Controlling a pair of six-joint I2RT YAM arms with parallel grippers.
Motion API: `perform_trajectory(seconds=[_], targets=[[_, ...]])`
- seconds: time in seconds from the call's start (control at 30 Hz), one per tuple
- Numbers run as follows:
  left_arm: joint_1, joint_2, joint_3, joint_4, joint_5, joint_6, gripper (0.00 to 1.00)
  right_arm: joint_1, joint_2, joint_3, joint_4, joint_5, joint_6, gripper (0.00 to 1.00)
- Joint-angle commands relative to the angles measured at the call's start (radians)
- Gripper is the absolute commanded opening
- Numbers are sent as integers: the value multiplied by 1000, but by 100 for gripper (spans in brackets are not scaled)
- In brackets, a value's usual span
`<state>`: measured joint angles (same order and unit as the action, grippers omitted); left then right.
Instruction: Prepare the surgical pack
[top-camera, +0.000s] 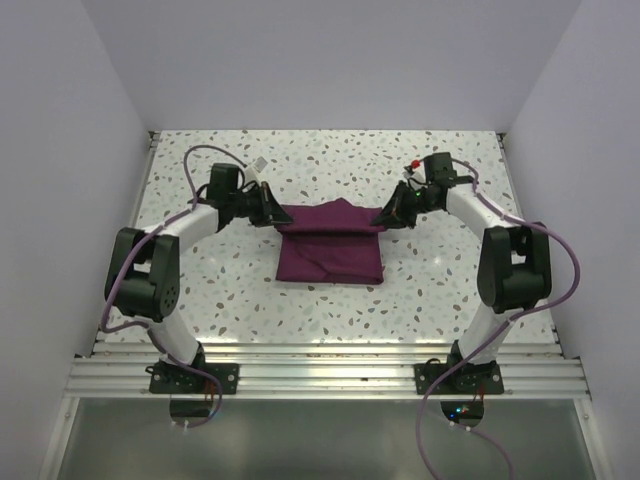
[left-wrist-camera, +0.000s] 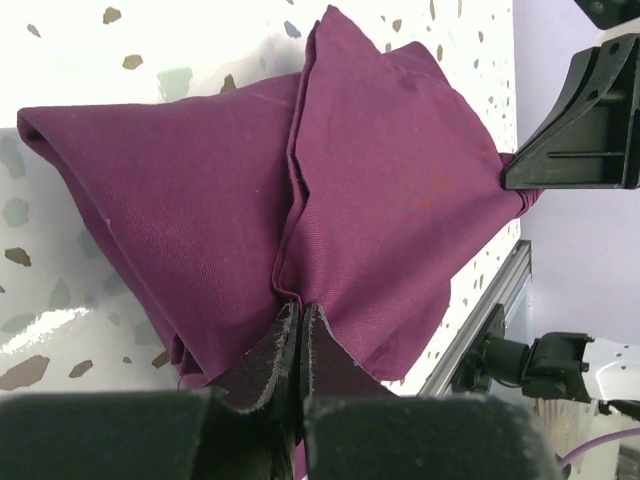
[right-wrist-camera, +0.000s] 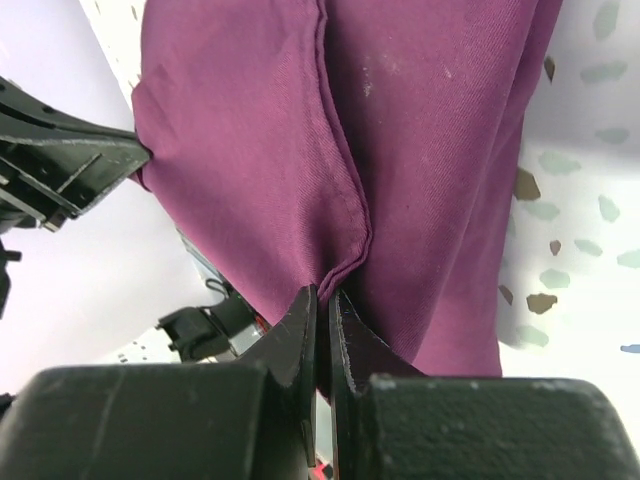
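Top external: L claw (top-camera: 279, 218), R claw (top-camera: 382, 219) each pinch cloth (top-camera: 330, 252) edge; inside hidden.

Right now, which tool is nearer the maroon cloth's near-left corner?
Left. The left tool pinches the maroon cloth at its far-left corner, straight behind that near-left corner; the right tool pinches the far-right corner, diagonally across the bundle.

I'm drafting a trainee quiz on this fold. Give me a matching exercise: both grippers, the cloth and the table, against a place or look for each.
1 left gripper
2 right gripper
3 cloth
4 table

A speckled white
B shut on the cloth's right edge
C folded, dark purple
D shut on the cloth's left edge

Pairs: 1-D, 2-B, 3-C, 4-A
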<state>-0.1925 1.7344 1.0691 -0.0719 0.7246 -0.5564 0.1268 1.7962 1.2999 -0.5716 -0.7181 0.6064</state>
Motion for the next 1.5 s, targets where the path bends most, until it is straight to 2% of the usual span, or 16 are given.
perform_trajectory(seconds=[0.0,0.33,0.5,0.6,0.63,0.83,1.0,1.13,1.37,1.47], targets=[[4,-50,-33,-42,-16,59,0,2,-69,-49,-51,-6,-42,0],[4,-23,-92,-54,-40,82,0,30,-63,-148,-62,12,-100,0],[4,-18,-113,-63,-37,98,0,51,-41,-166,-79,11,-135,3],[4,-33,-136,-46,-13,104,4,60,-47,-178,-83,-1,-143,15],[4,-41,-144,-42,-2,110,9,63,-50,-180,-92,-4,-148,21],[4,-96,-198,-26,55,134,27,115,-93,-215,-151,-44,-177,32],[4,-145,-201,-86,50,162,28,128,-147,-257,-194,-50,-183,36],[4,-199,-192,-132,36,193,34,128,-178,-229,-247,-1,-209,48],[4,-259,-103,-239,-56,240,36,100,-143,-55,-272,88,-200,62],[4,-277,-78,-258,-109,239,33,94,-84,62,-272,106,-204,70]])
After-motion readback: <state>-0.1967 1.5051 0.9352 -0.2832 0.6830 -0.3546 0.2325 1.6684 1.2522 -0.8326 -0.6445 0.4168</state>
